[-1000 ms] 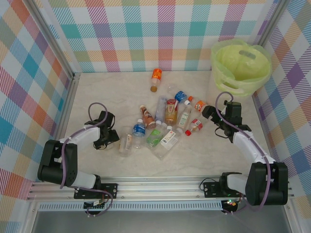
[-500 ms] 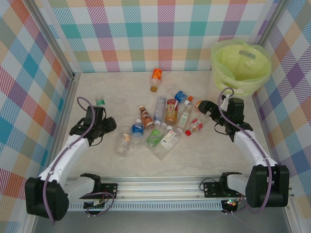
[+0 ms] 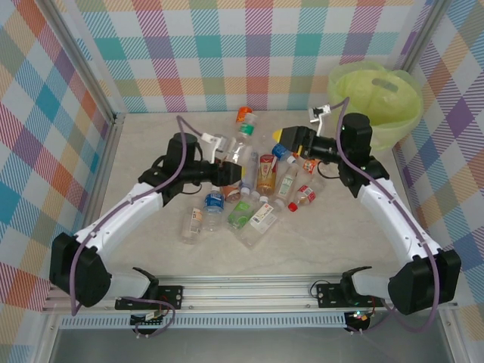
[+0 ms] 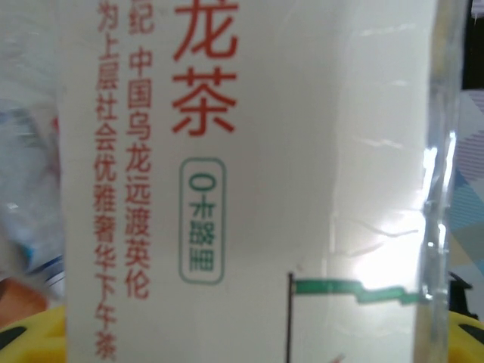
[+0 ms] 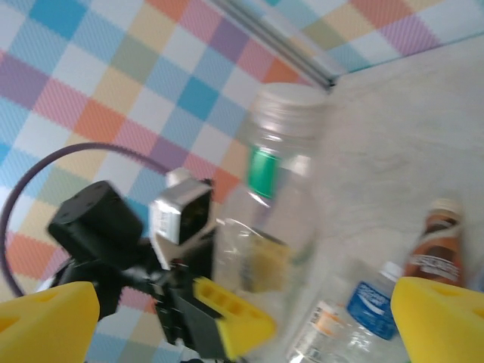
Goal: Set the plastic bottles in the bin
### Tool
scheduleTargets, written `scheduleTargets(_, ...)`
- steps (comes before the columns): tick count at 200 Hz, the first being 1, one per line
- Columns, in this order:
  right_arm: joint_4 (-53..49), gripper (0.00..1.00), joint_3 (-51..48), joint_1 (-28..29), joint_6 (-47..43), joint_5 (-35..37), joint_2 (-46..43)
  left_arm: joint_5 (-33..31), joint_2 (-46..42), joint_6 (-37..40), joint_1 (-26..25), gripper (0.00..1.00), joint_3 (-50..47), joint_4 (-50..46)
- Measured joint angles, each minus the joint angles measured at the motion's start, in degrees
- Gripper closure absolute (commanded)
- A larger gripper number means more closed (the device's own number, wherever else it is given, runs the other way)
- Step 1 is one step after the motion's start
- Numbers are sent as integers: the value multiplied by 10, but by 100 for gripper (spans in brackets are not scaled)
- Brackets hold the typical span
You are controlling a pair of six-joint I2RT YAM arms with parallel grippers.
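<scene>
Both arms have swung in from the table's sides since half a second ago. The left gripper (image 3: 229, 174) now stands over the middle of the pile, clamped on a clear bottle (image 3: 240, 146) held upright off the table (image 3: 151, 144). The right gripper (image 3: 290, 138) has risen to face it from nearby, its yellow-tipped jaws wide apart and gripping nothing. The held bottle is thin transparent plastic with a pale cap; its white label (image 4: 249, 181) is printed in red Chinese characters, "龙茶" legible, with a green-outlined box beneath. The other plastic bottles (image 3: 266, 172) lie on their sides in a loose cluster at mid-table, several touching. The bin (image 3: 401, 127), round and lined with lime-green film, sits in the far right corner, well apart from the held bottle. The marbled table is bare to the left and along the near rail (image 3: 249, 291); checked walls (image 3: 227, 53) close three sides.
</scene>
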Motion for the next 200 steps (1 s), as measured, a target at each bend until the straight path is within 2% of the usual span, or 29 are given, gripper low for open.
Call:
scheduleTargets(34,-54,6,81,15,-4,18,36,46,23,27,-28,57,28,5)
scheduleTargets(82,-106,15,129,24,-2,40,112,63,37,37,-40,56,38,18)
scheduleTargets(153,-111,56,159,33,-14,44,152,43,50,47,-50,53,49,16)
scheduleTargets(168,-111,60,160,35,-20,49,151,39,50,51,-50,51,49,10)
scheduleTargets(177,-114,64,160,35,-24,52,151,39,50,53,-50,48,49,9)
scheduleTargets(200,-119,74,158,35,-31,57,144,39,50,56,-51,32,49,9)
